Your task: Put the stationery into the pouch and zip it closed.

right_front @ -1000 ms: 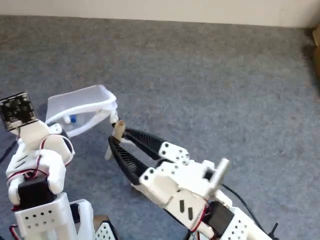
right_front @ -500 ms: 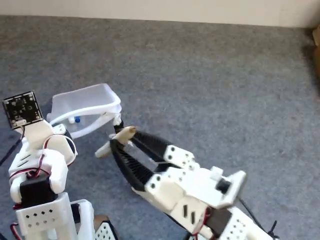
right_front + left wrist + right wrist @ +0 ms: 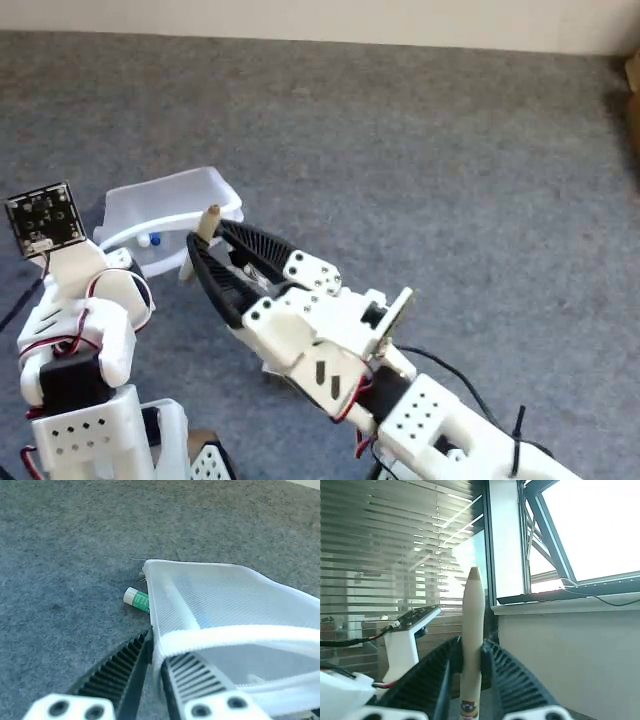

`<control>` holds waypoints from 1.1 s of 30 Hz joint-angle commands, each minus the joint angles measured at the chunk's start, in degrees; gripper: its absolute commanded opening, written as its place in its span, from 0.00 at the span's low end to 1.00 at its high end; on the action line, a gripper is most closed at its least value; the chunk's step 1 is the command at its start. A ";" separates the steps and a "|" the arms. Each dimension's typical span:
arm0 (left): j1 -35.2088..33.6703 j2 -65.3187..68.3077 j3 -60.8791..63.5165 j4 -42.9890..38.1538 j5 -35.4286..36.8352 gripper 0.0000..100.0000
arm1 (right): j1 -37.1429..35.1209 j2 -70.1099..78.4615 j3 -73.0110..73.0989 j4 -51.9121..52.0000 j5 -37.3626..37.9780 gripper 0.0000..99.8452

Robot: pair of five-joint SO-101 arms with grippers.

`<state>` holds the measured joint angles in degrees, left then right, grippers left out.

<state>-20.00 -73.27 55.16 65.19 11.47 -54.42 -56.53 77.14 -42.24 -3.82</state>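
Right claw (image 3: pixel 204 236) clamped mid-shaft on light, stiff, likely slippery pen (image 3: pixel 472 620) beside the pouch (image 3: pixel 170 205); left claw (image 3: pixel 156 652) pinching its floppy rim.

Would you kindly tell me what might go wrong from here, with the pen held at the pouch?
1. The pen sits crosswise in the right gripper, right at the rim of the pouch; it may catch on the rim instead of entering.
2. The left gripper pinches just the pouch's edge, so a push might pull the fabric free.
3. A green and white stick lies outside beside the pouch and might get left out.
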 commanded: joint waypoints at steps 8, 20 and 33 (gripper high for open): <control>1.19 0.31 -0.75 -1.41 -0.62 0.01 | 0.75 17.10 -9.01 -17.10 9.32 0.00; 1.19 0.31 -0.75 -1.41 -0.62 0.01 | 0.75 30.11 -8.92 -24.92 15.30 0.00; 1.19 0.31 -0.75 -1.41 -0.62 0.01 | -2.15 31.16 -5.49 -24.66 27.87 0.01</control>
<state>-20.00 -73.27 55.16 65.19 11.47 -55.65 -25.49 71.96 -65.80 22.11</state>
